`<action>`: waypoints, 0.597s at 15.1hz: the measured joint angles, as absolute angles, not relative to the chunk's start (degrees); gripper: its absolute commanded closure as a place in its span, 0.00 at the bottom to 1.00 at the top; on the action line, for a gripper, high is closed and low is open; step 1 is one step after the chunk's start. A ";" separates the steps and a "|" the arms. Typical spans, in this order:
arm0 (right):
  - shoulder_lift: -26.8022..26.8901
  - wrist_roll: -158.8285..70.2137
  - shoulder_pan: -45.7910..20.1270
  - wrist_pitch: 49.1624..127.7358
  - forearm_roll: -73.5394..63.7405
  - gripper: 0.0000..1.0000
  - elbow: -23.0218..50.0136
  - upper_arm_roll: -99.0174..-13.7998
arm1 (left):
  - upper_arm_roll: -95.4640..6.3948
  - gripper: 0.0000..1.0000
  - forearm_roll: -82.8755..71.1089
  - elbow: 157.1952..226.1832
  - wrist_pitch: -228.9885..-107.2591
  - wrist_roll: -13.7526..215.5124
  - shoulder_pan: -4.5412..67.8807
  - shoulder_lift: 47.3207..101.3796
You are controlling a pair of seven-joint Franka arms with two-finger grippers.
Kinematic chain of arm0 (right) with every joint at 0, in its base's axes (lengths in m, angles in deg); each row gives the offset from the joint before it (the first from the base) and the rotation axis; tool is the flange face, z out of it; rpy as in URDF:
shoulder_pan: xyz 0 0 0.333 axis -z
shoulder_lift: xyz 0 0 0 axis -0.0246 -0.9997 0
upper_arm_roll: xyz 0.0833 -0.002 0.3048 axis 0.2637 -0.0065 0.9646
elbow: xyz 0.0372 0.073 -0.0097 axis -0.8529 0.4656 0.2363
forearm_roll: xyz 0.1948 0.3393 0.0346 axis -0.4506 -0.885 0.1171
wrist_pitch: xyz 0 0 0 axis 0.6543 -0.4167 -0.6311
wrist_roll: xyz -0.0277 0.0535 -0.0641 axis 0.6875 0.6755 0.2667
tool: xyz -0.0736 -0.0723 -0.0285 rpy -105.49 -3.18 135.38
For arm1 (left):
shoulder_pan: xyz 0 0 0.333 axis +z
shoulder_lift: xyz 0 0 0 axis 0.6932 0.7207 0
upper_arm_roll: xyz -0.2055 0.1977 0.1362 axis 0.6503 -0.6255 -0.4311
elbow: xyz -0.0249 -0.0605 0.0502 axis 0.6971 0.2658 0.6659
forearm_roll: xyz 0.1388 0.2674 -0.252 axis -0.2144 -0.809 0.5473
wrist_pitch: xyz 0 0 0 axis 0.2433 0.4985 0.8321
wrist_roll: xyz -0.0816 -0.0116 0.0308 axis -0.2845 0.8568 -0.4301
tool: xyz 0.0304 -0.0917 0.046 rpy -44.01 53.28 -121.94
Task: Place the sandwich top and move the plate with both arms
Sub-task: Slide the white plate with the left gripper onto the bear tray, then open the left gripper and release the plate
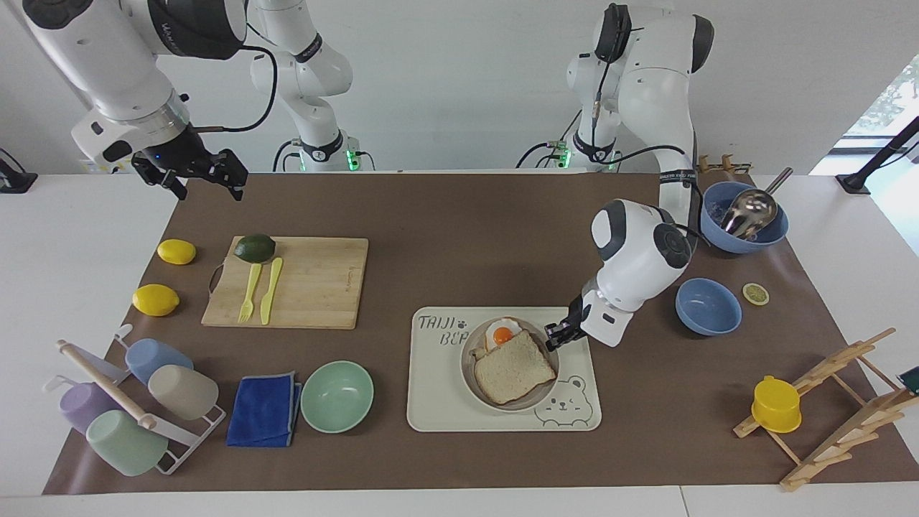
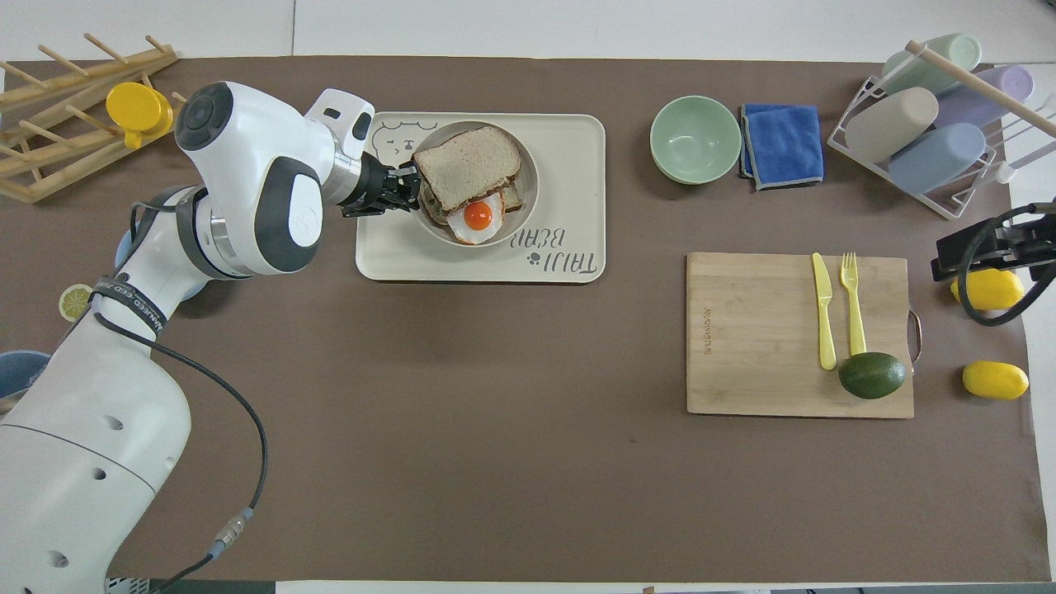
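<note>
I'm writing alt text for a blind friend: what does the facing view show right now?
The left gripper, shut on the rim of the plate, holds it over the bear-print tray; the plate carries a sandwich top lying on a fried egg. The right gripper waits open, raised above the table's corner near the lemons and the cutting board.
</note>
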State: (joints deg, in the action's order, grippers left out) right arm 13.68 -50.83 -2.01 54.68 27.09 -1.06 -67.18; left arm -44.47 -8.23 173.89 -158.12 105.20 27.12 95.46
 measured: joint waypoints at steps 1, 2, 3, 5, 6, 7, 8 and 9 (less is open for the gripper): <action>13.68 -50.83 -2.04 54.69 27.09 0.00 -1.11 -67.12 | -44.52 1.00 -8.23 173.89 -158.13 105.09 27.13 95.45; 13.68 -50.83 -2.06 54.70 27.09 0.00 -1.18 -66.95 | -44.61 0.91 -8.23 173.89 -158.15 104.96 27.14 95.45; 13.68 -50.83 -2.08 54.70 27.09 0.00 -1.27 -66.73 | -44.70 0.01 -8.23 173.89 -158.16 104.87 27.19 95.45; 13.68 -50.83 -2.13 54.70 27.09 0.00 -1.39 -66.35 | -44.78 0.00 -8.24 173.82 -158.16 104.65 27.38 95.39; 13.68 -50.83 -2.20 54.70 27.09 0.00 -1.40 -66.34 | -44.78 0.00 -8.24 173.74 -158.15 104.56 27.53 95.34; 13.68 -50.83 -2.22 54.80 27.09 0.00 -1.41 -66.35 | -44.77 0.00 -8.24 173.62 -158.11 104.52 27.67 95.26; 13.68 -50.83 -2.22 55.01 27.09 0.00 -1.41 -66.36 | -44.80 0.00 -8.24 173.54 -158.05 104.51 27.81 95.12; 13.68 -50.83 -2.22 55.13 27.09 0.00 -1.42 -66.37 | -44.86 0.00 -8.24 173.44 -157.85 104.51 28.06 94.88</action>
